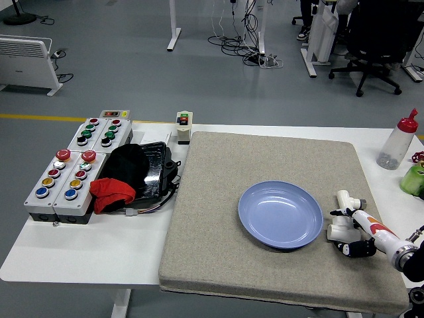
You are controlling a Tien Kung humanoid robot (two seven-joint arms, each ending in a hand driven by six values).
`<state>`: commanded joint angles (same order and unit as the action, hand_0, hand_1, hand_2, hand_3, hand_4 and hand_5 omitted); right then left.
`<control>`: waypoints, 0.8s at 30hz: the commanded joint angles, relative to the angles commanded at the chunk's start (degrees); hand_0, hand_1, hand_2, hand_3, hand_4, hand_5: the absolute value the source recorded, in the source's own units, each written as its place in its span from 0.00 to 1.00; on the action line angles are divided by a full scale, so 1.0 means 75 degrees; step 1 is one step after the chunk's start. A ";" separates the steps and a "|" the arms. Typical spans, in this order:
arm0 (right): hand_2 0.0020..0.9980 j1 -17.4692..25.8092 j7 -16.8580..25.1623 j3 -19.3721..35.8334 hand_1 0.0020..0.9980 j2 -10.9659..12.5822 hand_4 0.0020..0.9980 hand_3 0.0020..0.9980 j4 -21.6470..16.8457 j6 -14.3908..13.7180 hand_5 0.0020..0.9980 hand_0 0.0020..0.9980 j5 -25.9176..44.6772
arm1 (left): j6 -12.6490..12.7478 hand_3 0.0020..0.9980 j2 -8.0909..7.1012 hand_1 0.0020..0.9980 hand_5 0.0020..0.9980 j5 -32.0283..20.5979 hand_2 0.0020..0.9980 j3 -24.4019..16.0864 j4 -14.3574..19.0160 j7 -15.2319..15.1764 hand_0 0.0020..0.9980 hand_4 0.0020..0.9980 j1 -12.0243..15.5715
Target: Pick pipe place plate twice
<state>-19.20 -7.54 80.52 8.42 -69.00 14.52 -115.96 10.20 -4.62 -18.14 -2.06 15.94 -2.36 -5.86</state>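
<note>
One blue plate sits on one gray mat. Two white pipe pieces lie beside it. One robot hand shows. There are four button boxes, one small switch box, one squeeze bottle and one red cloth on the worktop.

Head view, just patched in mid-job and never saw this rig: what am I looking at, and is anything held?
This one picture looks down from a camera high on a humanoid robot, over its white table. Only the right hand shows, at the lower right; the left is out of view. It rests on the grey mat at two white pipe fittings, just right of the empty blue plate. Its dark fingers are curled beside the nearer fitting, but I cannot tell if they grip it. Left of the mat are button boxes and black and red cloth; a squeeze bottle stands far right.
</note>
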 joint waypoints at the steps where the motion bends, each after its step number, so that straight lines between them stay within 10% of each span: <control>1: 0.61 0.0001 0.0006 -0.0001 0.57 0.0002 0.49 0.70 -0.0003 -0.0020 0.03 0.49 0.0012 | 0.0000 0.61 0.0001 0.66 1.00 0.0003 0.68 -0.0002 0.0000 0.0001 0.69 0.25 -0.0001; 24: 0.57 -0.0345 0.0090 -0.0677 0.50 0.0013 0.42 0.61 -0.0847 -0.0434 0.05 0.40 0.0398 | -0.0003 0.61 0.0000 0.66 1.00 -0.0017 0.68 0.0014 -0.0003 -0.0004 0.69 0.25 -0.0006</control>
<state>-21.79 -6.86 75.44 8.52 -75.35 11.27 -112.97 10.17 -4.62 -18.27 -1.96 15.92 -2.39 -5.90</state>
